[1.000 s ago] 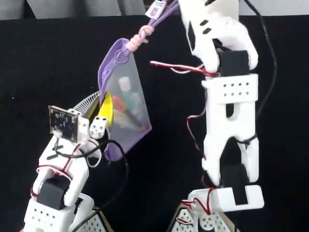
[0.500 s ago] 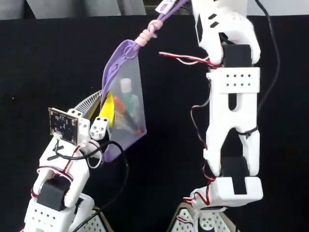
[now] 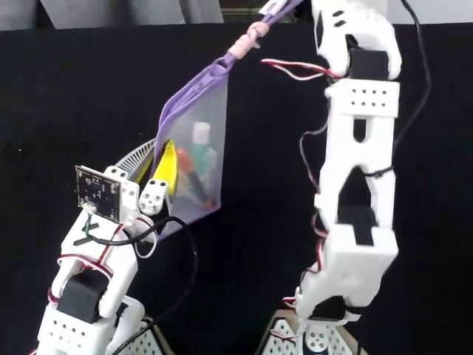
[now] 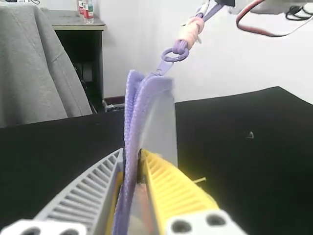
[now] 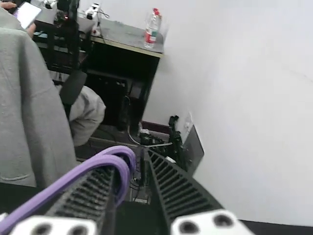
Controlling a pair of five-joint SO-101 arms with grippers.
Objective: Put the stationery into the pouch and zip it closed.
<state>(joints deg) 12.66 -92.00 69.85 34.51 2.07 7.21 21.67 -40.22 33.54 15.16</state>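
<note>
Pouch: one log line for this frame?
left hand: shut on pouch edge | right hand: shut on zip strap | stationery: inside pouch | pouch: hanging between hands, strap taut

A black table cover (image 4: 254, 147) spreads below and around the left gripper (image 4: 132, 157). Past its fingertips a white wall (image 4: 244, 63) rises behind the table, with a dark cabinet (image 4: 83, 54) against it, bottles (image 4: 86, 9) on top, and a grey cloth (image 4: 34, 73) draped nearer the table's edge. Beyond the right gripper (image 5: 137, 159) a pale wall (image 5: 234, 98) is evenly lit, a dark desk (image 5: 120, 68) with a red-capped bottle (image 5: 152, 28) stands against it, and grey fabric (image 5: 29, 112) hangs closer in.
</note>
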